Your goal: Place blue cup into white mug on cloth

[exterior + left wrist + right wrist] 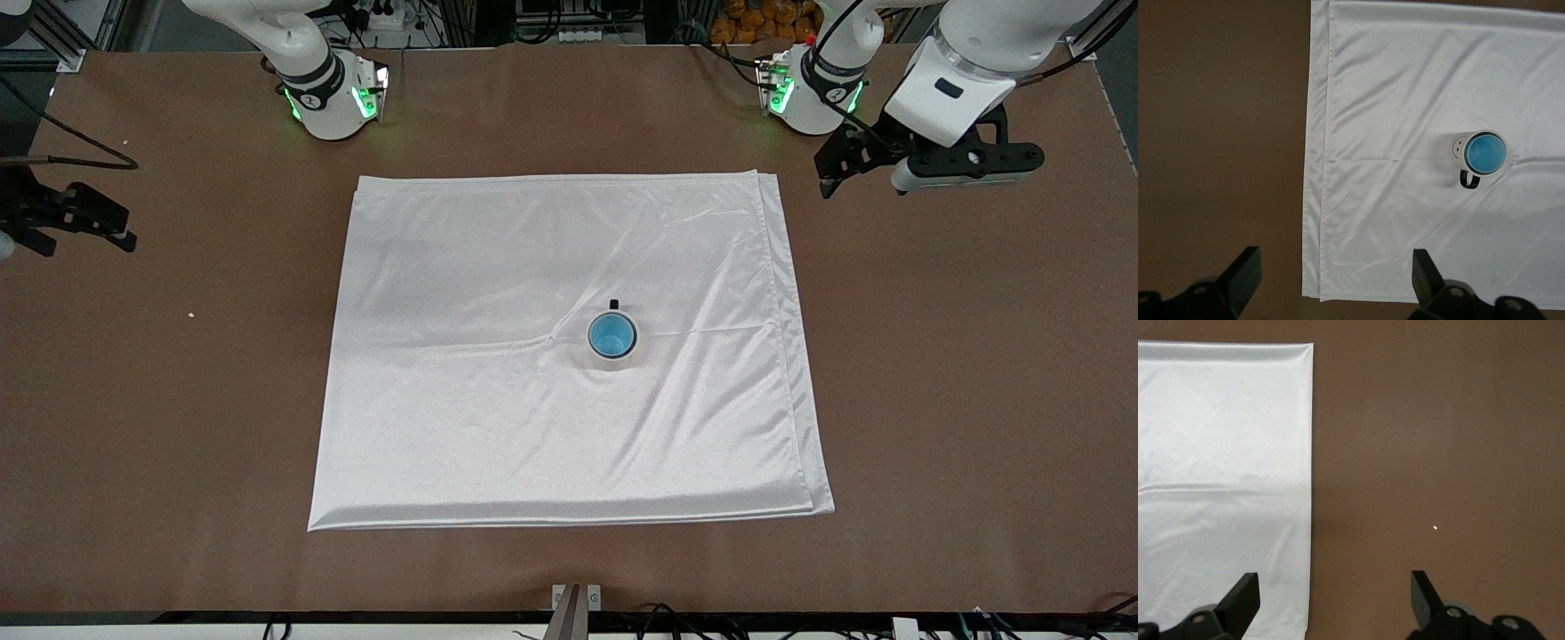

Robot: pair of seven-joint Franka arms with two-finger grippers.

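Note:
The light-blue cup stands inside the cream-white mug, whose black handle points toward the robots' bases. The mug stands upright on the white cloth, toward the left arm's end of it. The left wrist view shows the cup in the mug on the cloth. My left gripper is open and empty, up over the cloth's corner near the left arm's base. My right gripper is open and empty, over the cloth's edge and bare table at the right arm's end.
The brown table surrounds the cloth on all sides. A small white crumb lies on the table toward the right arm's end. A metal bracket sits at the table edge nearest the front camera.

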